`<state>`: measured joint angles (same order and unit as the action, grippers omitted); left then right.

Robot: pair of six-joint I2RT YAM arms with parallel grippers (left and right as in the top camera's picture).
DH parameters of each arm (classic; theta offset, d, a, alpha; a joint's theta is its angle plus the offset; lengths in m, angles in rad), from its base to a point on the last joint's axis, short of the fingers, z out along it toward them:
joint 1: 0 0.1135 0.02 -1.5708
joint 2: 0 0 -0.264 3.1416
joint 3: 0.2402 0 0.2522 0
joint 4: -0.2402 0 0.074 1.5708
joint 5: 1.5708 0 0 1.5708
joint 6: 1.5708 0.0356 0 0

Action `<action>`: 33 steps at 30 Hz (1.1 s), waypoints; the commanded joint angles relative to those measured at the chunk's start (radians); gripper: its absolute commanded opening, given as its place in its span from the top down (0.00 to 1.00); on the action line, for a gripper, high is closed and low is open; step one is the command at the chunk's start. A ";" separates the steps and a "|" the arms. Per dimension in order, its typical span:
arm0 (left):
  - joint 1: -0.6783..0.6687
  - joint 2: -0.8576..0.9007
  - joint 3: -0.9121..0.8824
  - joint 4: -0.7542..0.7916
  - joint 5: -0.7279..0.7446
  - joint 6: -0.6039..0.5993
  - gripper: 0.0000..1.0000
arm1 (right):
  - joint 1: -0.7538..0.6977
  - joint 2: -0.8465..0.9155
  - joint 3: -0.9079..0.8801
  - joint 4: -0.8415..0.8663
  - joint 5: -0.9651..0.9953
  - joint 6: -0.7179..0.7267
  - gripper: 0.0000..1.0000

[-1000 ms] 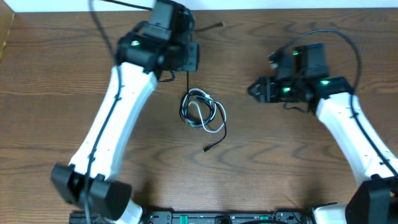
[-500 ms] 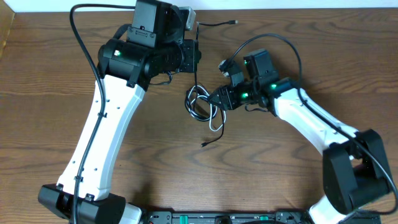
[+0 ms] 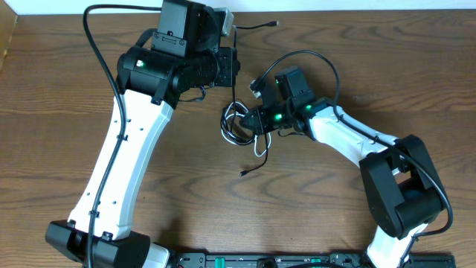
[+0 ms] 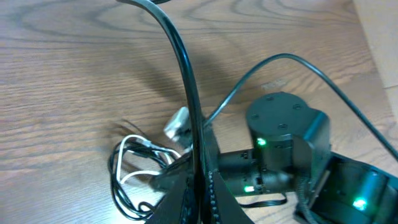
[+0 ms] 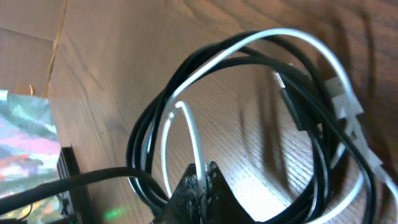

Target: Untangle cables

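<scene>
Swinging in from far right of the left hand (image 4: 200, 183), my right hand (image 5: 202, 177) is now clamping shut on a strand of the cables (image 3: 238, 125). The left hand is pinching the black cord (image 3: 234, 93). The loops are hanging knotted above the worktop (image 3: 59, 112) just base-side of it, so I'm judging the untangling barely begun. That cord is stretching straight from the loops to the left hand.

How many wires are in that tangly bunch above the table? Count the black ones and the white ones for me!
Black cable: 1
White cable: 1
Total: 2
</scene>
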<state>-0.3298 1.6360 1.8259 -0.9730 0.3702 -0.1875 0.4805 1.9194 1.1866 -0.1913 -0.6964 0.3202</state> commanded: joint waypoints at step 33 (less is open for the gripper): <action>0.173 0.012 -0.055 -0.061 -0.056 0.029 0.85 | -0.419 -0.769 0.016 -0.515 0.508 0.167 0.98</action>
<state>-0.1463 1.6421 1.7733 -1.0386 0.2680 -0.1799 0.0666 1.1252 1.1957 -0.6956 -0.1619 0.4862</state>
